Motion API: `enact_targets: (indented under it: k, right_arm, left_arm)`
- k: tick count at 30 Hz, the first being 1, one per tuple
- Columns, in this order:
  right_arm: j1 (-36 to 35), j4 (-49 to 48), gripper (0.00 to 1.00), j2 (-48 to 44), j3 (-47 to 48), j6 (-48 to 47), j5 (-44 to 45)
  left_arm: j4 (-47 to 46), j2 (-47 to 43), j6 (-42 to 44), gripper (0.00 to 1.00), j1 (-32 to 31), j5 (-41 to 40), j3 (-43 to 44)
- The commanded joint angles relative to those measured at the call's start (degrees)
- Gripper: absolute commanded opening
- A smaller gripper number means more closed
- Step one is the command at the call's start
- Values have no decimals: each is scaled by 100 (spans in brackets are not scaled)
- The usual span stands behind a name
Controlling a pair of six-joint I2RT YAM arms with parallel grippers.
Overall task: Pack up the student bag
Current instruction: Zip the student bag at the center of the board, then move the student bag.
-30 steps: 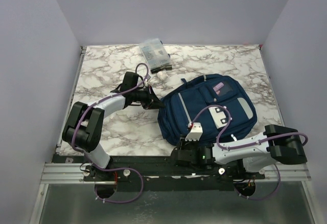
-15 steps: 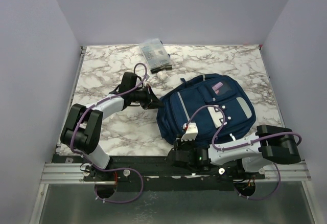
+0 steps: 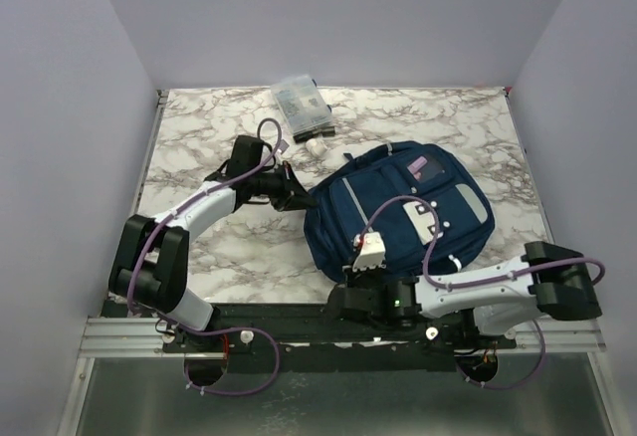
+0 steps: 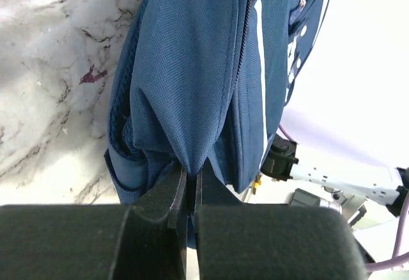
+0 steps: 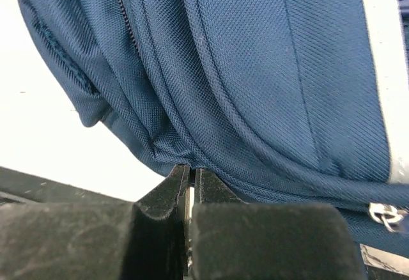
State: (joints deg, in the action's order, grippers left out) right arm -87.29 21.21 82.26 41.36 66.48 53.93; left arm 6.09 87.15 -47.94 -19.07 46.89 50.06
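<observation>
**Top view.** The student bag (image 3: pixel 398 207) lies flat on the marble counter (image 3: pixel 199 137), right of centre, with its front pockets facing up. My left hand (image 3: pixel 299 195) meets the bag at its left edge. My right hand (image 3: pixel 363 277) meets it at the near edge, close to the arm bases. A clear pouch (image 3: pixel 301 106) and a small white object (image 3: pixel 316 143) lie near the far edge of the counter, apart from the bag.

**Left wrist view.** My left hand (image 4: pixel 190 178) is closed almost completely, its two fingers pinching a gathered fold of navy fabric. Above the fold a zipper (image 4: pixel 245 31) runs along the side, and it appears closed along the stretch that shows.

**Right wrist view.** My right hand (image 5: pixel 190 172) is likewise all but closed, gripping a thin pinch of fabric at a piped seam low on the bag.

**Progress.** I judge the packing to be barely begun. Both hands grip the bag's outer fabric, no opening shows in any view, and the loose items sit outside it. Opening a compartment, loading the items and closing the bag appear to remain. Whether anything is already inside cannot be told.
</observation>
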Motion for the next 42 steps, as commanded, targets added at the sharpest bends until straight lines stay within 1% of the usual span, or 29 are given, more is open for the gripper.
enact_targets:
  k: [1,2,5,6,9,11,13,15,16,20,22,23,24,25,26,28,29,31,32,34,37,40,42]
  right_arm:
    - [81,461,1,-964,74,-484,-454]
    - [87,501,0,-1124,24,-553,-594]
    - [85,1098,1,-1584,84,-269,-856]
    - [81,1139,1,-1692,76,-376,-966]
    - [81,1481,1,-2014,88,-285,-1227]
    - [81,1520,1,-2209,14,-306,-1431]
    - [81,1596,1,-2316,-60,-325,-1621]
    - [88,1837,1,-2346,-127,-142,-1651]
    - [87,2122,0,-2327,-142,77,-1579]
    - [80,3770,0,-2033,-70,1734,-1073]
    - [106,4252,1,-1952,-217,2510,-900]
    - [169,4365,0,-1983,-286,2796,-822]
    - [240,4348,1,-2048,-363,2882,-729]
    - [402,4187,1,-2100,-516,2873,-657]
    - [725,3967,1,-2130,-641,2666,-675]
    - [1352,3173,0,-2123,-787,1836,-910]
    - [1503,2982,1,-2095,-780,1693,-963]
    - [1540,3117,14,-2061,-551,1586,-827]
    - [1547,3264,24,-2090,-370,1516,-773]
    - [1547,3544,37,-2282,-57,1226,-703]
    - [1543,3584,45,-2794,407,470,-642]
    - [1548,3368,49,-3206,983,-421,-616]
    - [1546,3391,52,-3312,1343,-758,-406]
  left_arm:
    - [1086,-504,446,0,298,249,1061]
    - [1273,-511,531,0,368,248,1270]
    - [2021,-478,932,0,548,101,1910]
    - [2146,-479,1017,0,614,29,2033]
    - [2432,-450,1200,0,819,-34,2349]
    - [2555,-396,1249,0,995,-8,2520]
    - [2645,-368,1261,0,1138,-5,2672]
    - [2699,-353,1261,0,1254,1,2812]
    - [2738,-345,1261,0,1297,-1,2902]
    - [2859,-295,1270,0,1371,53,3121]
    - [2889,-250,1246,0,1371,128,3183]
    - [2889,-230,1223,0,1369,145,3193]
    - [2889,-222,1210,0,1363,171,3202]
    - [2889,-208,1208,0,1361,202,3203]
    - [2889,-202,1208,0,1362,242,3185]
    - [2889,-227,1191,0,1323,267,3105]
    - [2889,-252,1204,0,1269,285,3054]
    - [2889,-306,1217,0,1126,342,2920]
    - [2883,-363,1209,0,1050,331,2823]
    - [2739,-491,1154,0,799,254,2515]
    - [2510,-490,1055,0,182,149,2164]
    - [2163,-262,833,0,-461,-27,2007]
    - [1687,-99,503,0,-898,-170,1867]
